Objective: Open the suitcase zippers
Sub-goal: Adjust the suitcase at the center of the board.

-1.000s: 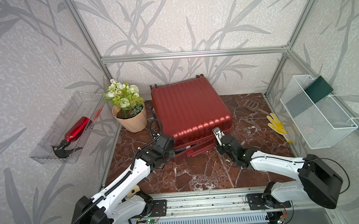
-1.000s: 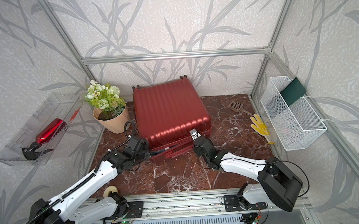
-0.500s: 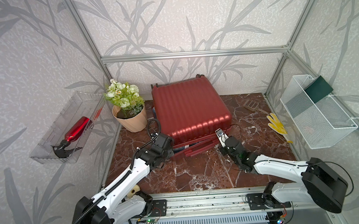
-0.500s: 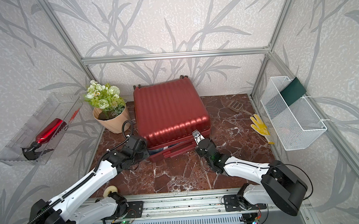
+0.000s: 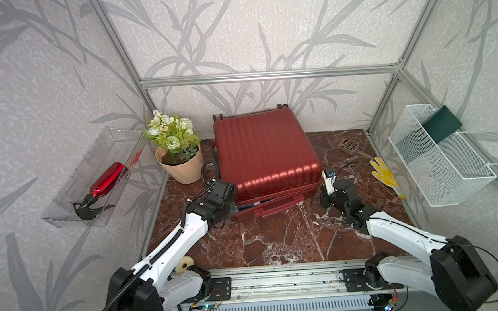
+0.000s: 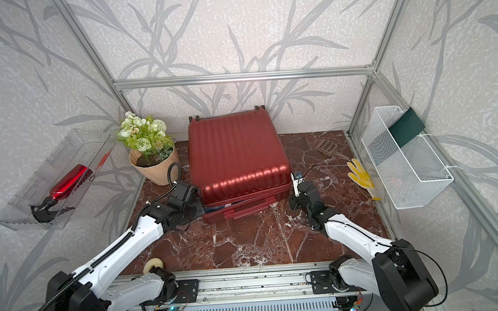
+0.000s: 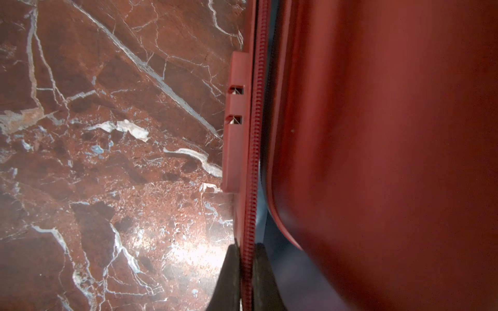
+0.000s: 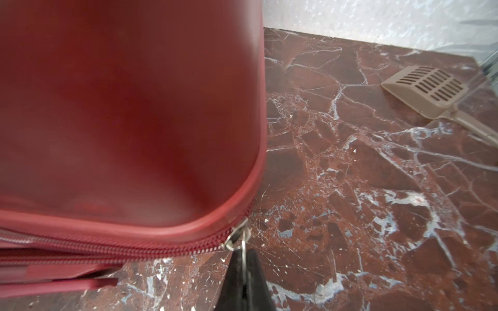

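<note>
Left gripper: the left gripper is pressed together on the zip track at the front-left corner of the suitcase. The toothed strip runs straight away from its fingertips.
Suitcase: the suitcase lies flat on the marble surface, at the centre and close to the back edge. It has a dark red ribbed shell. The front seam is parted – pale blue lining shows in the gap in both top views.
Right gripper: the right gripper is pinching the thin metal zip pull at the front-right corner. The slider sits just beyond its fingertips, on the bend.
Governing relation: the track beyond the slider turns the corner and runs along the case's right side, toward the back edge. The right arm is the nearer one.
Next move (judged): draw the pull round the bend along the track's long axis, with the left grip steadying the seam.
Caution: the pull is thin and smooth – it is likely to slip if drawn at an angle.
</note>
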Robot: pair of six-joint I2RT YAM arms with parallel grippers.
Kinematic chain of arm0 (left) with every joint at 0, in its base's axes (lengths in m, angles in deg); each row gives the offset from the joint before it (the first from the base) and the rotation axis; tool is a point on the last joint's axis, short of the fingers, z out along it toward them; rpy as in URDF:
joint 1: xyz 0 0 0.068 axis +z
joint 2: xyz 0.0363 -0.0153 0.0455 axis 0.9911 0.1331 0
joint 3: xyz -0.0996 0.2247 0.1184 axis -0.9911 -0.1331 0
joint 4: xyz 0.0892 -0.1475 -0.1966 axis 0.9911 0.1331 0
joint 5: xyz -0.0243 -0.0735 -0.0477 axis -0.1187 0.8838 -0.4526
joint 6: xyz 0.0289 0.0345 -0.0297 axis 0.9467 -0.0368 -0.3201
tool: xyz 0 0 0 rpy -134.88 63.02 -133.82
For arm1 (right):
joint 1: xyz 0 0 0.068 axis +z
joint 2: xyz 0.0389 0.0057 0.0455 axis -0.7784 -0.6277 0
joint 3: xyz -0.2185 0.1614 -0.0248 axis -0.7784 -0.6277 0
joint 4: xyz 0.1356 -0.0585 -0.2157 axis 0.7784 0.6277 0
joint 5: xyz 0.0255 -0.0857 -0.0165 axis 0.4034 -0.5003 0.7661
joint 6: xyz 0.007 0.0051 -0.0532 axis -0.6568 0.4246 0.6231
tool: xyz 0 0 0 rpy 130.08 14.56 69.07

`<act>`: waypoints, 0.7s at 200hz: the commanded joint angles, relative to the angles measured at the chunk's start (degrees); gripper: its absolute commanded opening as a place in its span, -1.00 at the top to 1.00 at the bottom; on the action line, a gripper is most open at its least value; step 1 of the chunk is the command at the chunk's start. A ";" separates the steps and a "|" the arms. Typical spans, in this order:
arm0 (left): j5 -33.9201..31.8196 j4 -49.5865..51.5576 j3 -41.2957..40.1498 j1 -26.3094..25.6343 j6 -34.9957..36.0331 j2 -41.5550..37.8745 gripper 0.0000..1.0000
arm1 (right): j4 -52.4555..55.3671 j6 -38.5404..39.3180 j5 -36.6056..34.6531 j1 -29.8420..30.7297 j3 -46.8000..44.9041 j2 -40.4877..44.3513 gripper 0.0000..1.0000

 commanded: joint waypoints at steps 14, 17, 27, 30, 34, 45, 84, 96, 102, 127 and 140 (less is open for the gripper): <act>-9.58 1.93 4.22 6.59 5.03 7.23 1.00 | -0.37 -4.63 -6.88 -3.26 1.28 7.25 1.00; -9.79 1.91 4.85 7.05 4.97 8.22 1.00 | 0.29 -4.98 -6.95 -2.90 0.95 8.12 1.00; -9.84 1.33 6.84 8.70 4.80 11.19 1.00 | 2.40 -6.05 -7.56 -1.57 -0.32 11.07 1.00; -9.61 1.04 7.51 9.20 5.00 12.32 1.00 | 3.04 -6.42 -7.77 -0.97 -0.69 11.95 1.00; -9.26 0.64 8.51 9.83 5.20 13.78 1.00 | 3.84 -6.59 -8.21 0.02 -1.05 12.97 1.00; -8.63 2.18 13.03 11.50 4.42 18.29 1.00 | 6.38 -6.42 -10.43 3.90 -1.75 15.34 1.00; -6.56 6.73 22.85 10.94 3.45 20.83 0.06 | 10.01 -11.29 -11.21 10.05 -4.18 18.40 1.00; -5.83 8.03 21.83 9.63 2.38 16.74 -0.13 | 9.96 -11.97 -10.74 10.46 -4.45 18.07 1.00; -4.76 8.60 20.75 8.96 1.71 14.43 -0.20 | 9.53 -12.11 -10.55 10.67 -4.61 17.85 1.00; -0.76 8.11 13.19 4.56 -2.99 3.78 -0.35 | 7.19 -13.36 -9.93 11.73 -5.14 16.17 1.00; 1.34 5.61 8.75 -0.05 -7.72 0.33 -0.35 | 6.45 -13.40 -10.05 12.43 -4.94 15.11 1.00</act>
